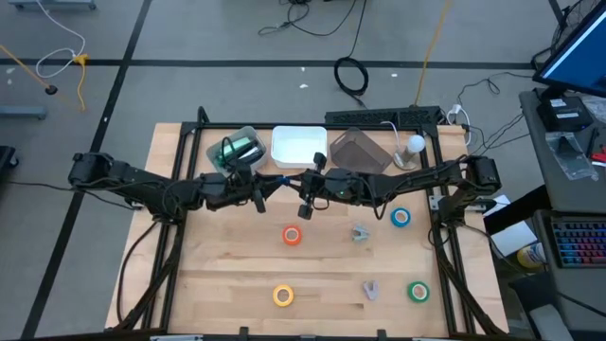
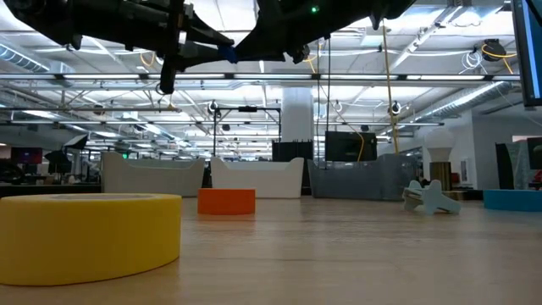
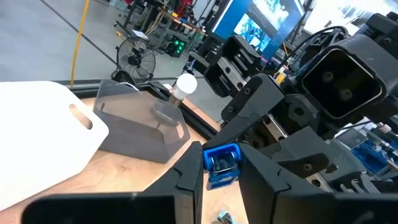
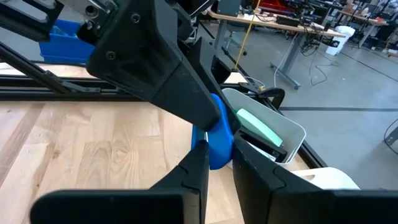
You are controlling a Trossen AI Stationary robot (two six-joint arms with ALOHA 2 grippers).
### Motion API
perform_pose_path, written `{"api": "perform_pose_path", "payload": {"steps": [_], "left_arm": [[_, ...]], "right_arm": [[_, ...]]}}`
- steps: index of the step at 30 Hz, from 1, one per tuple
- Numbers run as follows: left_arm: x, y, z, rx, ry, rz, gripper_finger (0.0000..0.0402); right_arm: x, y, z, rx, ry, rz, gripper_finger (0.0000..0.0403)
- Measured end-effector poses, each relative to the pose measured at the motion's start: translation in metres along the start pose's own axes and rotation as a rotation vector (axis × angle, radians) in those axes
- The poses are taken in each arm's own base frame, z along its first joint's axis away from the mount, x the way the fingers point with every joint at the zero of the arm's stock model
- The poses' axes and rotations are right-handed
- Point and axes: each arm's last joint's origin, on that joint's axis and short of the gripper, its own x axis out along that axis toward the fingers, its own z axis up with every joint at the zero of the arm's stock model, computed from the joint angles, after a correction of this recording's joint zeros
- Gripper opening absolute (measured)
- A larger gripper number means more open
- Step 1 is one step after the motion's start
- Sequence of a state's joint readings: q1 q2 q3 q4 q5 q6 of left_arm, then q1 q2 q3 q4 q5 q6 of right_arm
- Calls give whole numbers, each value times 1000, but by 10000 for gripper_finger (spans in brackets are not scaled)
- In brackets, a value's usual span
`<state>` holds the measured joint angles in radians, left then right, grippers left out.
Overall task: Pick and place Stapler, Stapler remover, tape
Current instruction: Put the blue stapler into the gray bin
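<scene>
from above, both arms meet over the back middle of the counter [image 1: 227,275], the left end effector [image 1: 268,184] and right end effector [image 1: 305,189] nearly tip to tip in front of the white bin [image 1: 299,146]; orange tape [image 1: 292,235], yellow tape [image 1: 283,296], blue tape [image 1: 401,217] and green tape [image 1: 418,292] lie flat, well apart. the low view adds only height: both arms hang high above the counter. the left wrist view shows its fingers pinching a small blue object [image 3: 220,165], perhaps the stapler remover. the right wrist view shows its fingers pressed on that blue piece too, long axis unclear.
</scene>
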<state>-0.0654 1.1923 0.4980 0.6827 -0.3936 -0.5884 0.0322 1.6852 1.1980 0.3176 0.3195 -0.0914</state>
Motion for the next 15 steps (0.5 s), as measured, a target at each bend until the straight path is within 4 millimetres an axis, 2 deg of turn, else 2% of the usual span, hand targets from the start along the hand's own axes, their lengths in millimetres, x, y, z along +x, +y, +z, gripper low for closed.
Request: {"api": "perform_pose_path", "payload": {"steps": [7,10,15], "left_arm": [[0,0,0,-14,-3,7,89],[0,1,-1,-10,1,10,93],[0,2,-2,1,10,29,77]], "right_arm": [[0,1,0,-1,3,11,63],[0,1,-2,-7,22,17,86],[-5,0,-4,-25,76,19,132]]}}
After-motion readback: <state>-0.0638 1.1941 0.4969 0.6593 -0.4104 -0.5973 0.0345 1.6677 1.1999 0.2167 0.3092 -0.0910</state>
